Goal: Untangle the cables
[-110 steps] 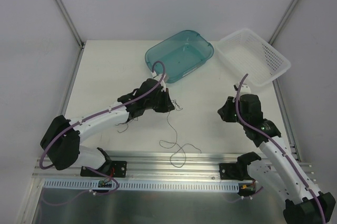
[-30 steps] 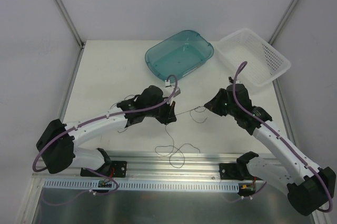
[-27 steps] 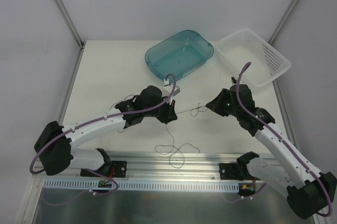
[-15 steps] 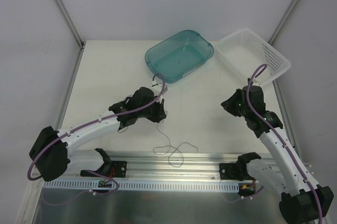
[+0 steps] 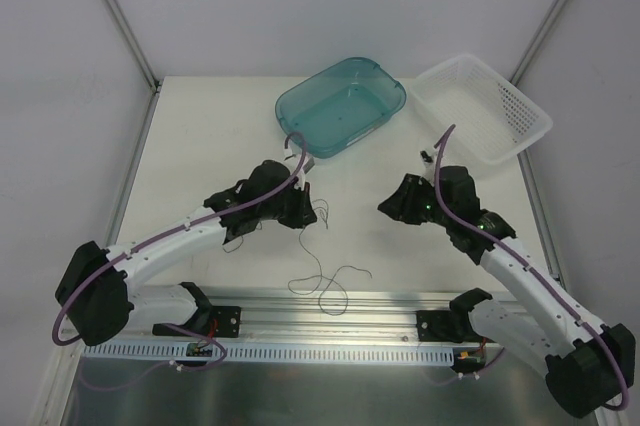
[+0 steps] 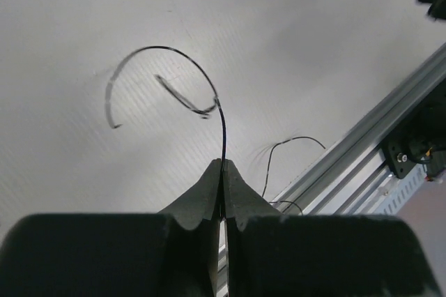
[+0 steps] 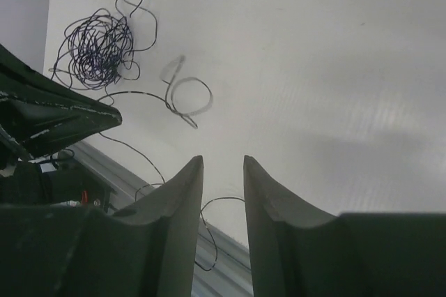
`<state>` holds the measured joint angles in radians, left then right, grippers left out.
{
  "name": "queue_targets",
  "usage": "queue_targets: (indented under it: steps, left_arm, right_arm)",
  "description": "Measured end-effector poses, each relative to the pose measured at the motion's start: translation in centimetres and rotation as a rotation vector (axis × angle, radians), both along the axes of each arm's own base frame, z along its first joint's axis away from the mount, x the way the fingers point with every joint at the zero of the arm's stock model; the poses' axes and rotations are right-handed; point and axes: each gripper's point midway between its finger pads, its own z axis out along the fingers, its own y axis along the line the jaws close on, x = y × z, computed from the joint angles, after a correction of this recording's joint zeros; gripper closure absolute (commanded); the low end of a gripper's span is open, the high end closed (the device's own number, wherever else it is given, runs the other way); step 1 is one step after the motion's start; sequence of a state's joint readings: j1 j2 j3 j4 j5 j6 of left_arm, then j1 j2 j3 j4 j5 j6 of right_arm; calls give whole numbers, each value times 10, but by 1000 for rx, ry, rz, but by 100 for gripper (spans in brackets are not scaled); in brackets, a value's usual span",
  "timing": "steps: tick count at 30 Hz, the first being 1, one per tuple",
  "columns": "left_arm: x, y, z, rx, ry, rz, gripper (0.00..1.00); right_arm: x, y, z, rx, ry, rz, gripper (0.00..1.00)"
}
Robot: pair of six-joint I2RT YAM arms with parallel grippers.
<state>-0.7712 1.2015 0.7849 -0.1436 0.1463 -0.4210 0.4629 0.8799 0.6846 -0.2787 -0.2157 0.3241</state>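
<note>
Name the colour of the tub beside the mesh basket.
Teal tub, clearest in the top external view.

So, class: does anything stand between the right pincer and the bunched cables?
Only a loose curled strand lies between the open right pincer and the cable bunch; the left pincer, shut on a thin cable, sits beside the path.

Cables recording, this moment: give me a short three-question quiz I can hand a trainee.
1. True or false: the left jaws are shut on a thin cable strand.
2. The right jaws are: A) open and empty; B) shut on a cable; C) shut on the basket rim.
3. Which container stands farther right in the top view, the teal tub or the white basket?
Key: 1 true; 2 A; 3 the white basket.
</note>
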Motion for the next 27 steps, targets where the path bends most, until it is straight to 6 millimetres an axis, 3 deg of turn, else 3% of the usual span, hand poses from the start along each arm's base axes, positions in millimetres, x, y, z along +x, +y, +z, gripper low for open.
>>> queue_targets:
  steps: [4,7,15,19,23,27]
  left_arm:
    - [1,-10,10,-46,32,9,100]
    - [2,-14,18,-73,41,20,100]
    - [-9,-28,32,-112,37,-64,100]
    - [-18,-33,33,-109,19,-146,100]
    - [-23,-35,34,-108,4,-201,100]
    - [-26,-39,40,-113,-21,-242,100]
  right_arm:
    - [-13,34,-16,52,-8,114,62]
    - [-17,47,-25,84,-13,142,61]
    - [-9,48,-22,99,-50,98,56]
    - [-1,48,-10,93,-27,58,46]
    - [6,52,3,88,1,44,45]
    - [9,59,-1,76,63,37,44]
